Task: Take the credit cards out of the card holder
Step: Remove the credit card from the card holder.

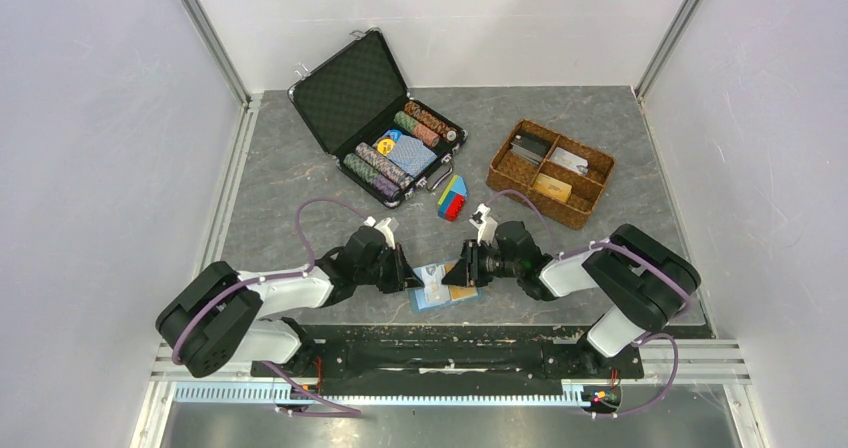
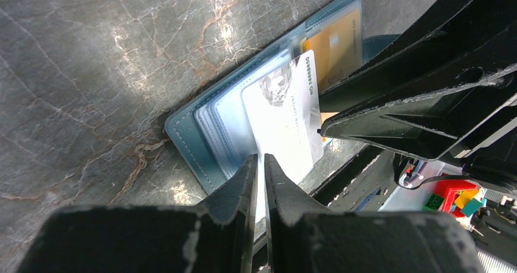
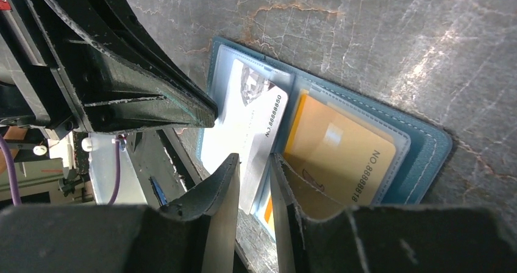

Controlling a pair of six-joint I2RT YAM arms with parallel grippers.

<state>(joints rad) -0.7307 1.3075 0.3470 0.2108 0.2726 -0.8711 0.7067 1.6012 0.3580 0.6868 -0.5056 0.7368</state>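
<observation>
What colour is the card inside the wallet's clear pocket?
Orange-yellow card; clearest in the right wrist view.

1. This is a robot lab: a closed test cell, not a home or a shop.
2. Plain white walls on metal posts box in a single grey, stone-look surface (bare panels, much like a booth).
3. A left arm and a right arm are bolted to a black rail at the near edge of the surface.
4. Purple cables loop bare along both arms.
5. The things on the surface are an odd mix: a chip case, a wicker tray, toy blocks, and a wallet with an orange-yellow card.
</observation>
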